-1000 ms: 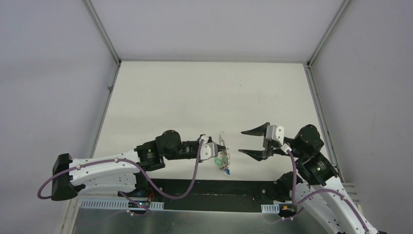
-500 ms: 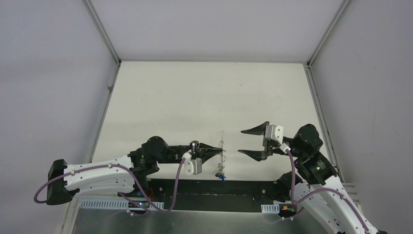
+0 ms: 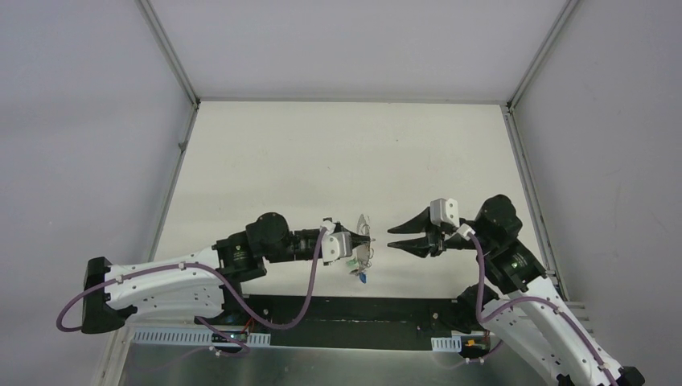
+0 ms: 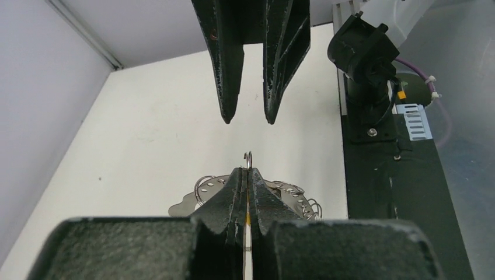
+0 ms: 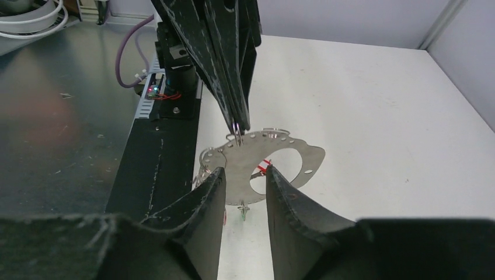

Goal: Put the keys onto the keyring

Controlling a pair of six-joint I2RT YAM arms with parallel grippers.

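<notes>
The left gripper [image 4: 248,174] had its fingers clamped fully together on the keyring [image 4: 248,156]. Only a short bend of thin dark wire poked out past the tips, lower centre of the left wrist view; the rest of the hoop was hidden behind the fingers.

The right gripper [image 4: 248,119] sat directly opposite, upper centre of that view, with its tips aimed at the wire bend. It was near the wire but not touching it. Its fingers [image 5: 204,198] were narrowly parted with nothing between them.

In the top view both grippers were lower centre of the frame, tip to tip, over the lower part of the tabletop [image 3: 322,153].

A silvery perforated plate [image 5: 292,154], with a row of small holes along its rim and a big round cutout, sat just under the left tips. I couldn't tell how it was attached to the wire, or whether it was at all. A few small split rings [image 4: 292,189] showed beside it.

The keys [image 3: 363,275] were bunched just below the left tips in the top view. Green and blue heads were visible there, and there were red bits at the plate's cutout in the right wrist view. I couldn't tell whether any of them was threaded on the wire.
</notes>
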